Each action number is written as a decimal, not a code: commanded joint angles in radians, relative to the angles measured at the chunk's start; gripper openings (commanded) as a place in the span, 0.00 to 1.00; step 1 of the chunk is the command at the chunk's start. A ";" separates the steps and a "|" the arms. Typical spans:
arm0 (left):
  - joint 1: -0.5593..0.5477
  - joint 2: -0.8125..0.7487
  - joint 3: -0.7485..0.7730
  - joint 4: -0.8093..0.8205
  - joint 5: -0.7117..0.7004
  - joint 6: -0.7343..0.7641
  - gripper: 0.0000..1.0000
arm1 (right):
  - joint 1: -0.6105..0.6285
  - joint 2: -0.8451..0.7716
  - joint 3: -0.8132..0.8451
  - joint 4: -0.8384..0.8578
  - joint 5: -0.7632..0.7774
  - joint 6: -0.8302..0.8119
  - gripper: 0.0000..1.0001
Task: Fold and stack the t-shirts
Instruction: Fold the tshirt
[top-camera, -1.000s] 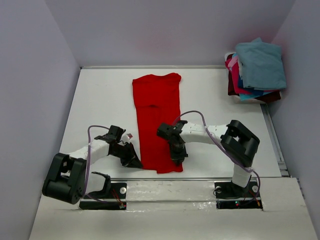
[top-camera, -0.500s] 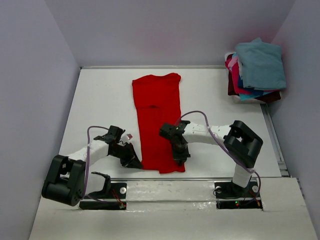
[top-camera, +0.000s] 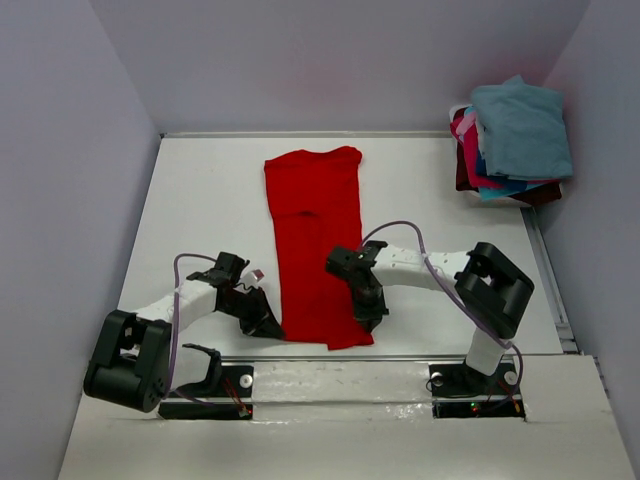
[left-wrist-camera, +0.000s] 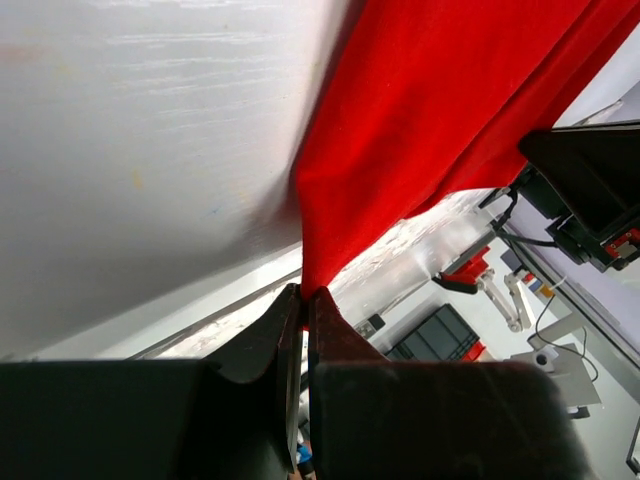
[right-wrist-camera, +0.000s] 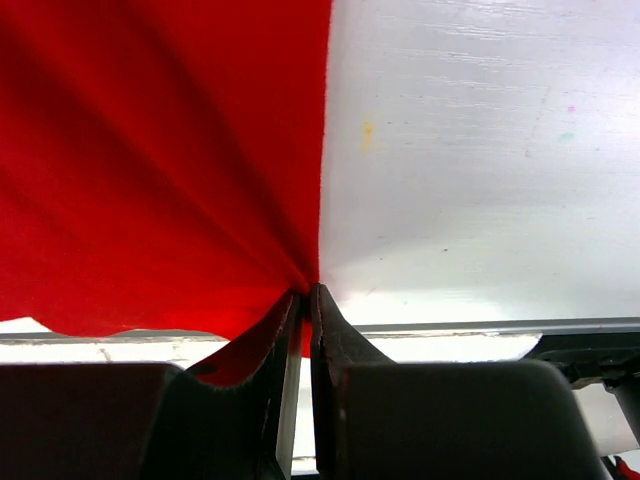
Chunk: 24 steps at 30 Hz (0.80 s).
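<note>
A bright red t-shirt (top-camera: 314, 230) lies folded into a long strip down the middle of the table, its near end by the front edge. My left gripper (top-camera: 272, 327) is shut on the near left corner of the red cloth (left-wrist-camera: 420, 130). My right gripper (top-camera: 371, 318) is shut on the near right corner, the cloth (right-wrist-camera: 160, 160) bunching into the closed jaws. A pile of other t-shirts (top-camera: 510, 140), teal-blue on top with pink, blue and dark maroon under it, sits at the far right corner.
The white table (top-camera: 200, 210) is walled on three sides. A metal rail (top-camera: 340, 357) runs along the near edge just in front of both gripped corners. The arm bases (top-camera: 470, 385) stand on the near side of that rail.
The right gripper has moved right and slightly nearer with its corner, widening the shirt's near end. The left gripper has hardly moved.
</note>
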 joint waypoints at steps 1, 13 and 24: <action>0.012 -0.023 -0.016 -0.042 0.016 0.016 0.06 | -0.011 -0.043 -0.007 -0.045 0.036 0.008 0.14; 0.012 -0.034 -0.036 -0.076 0.029 0.039 0.06 | -0.011 -0.011 0.024 -0.031 0.013 -0.027 0.14; 0.021 -0.051 -0.058 -0.096 0.033 0.050 0.06 | -0.011 -0.015 -0.022 -0.015 0.001 -0.038 0.14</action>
